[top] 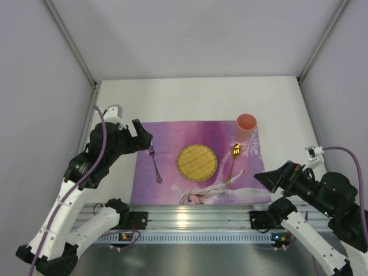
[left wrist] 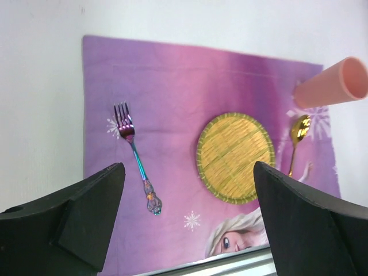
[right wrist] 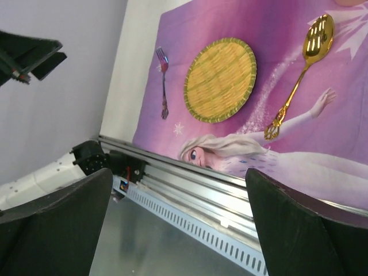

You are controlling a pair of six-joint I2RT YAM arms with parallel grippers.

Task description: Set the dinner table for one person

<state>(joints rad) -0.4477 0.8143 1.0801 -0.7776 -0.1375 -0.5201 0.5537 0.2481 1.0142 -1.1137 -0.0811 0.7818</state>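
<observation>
Sitting on placemat: one fork, one plate, one spoon, one cup.

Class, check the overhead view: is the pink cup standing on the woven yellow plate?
No, the pink cup stands apart from the woven plate, at the far right corner of the placemat.

A purple-pink cartoon-princess placemat lies flat, the princess printed along its near edge. At its middle sits a round yellow woven mat. Left of that lies an iridescent purple-blue fork, tines pointing far. To the right lies a gold spoon, bowl far. A pink cup stands at the placemat's far right corner.
</observation>
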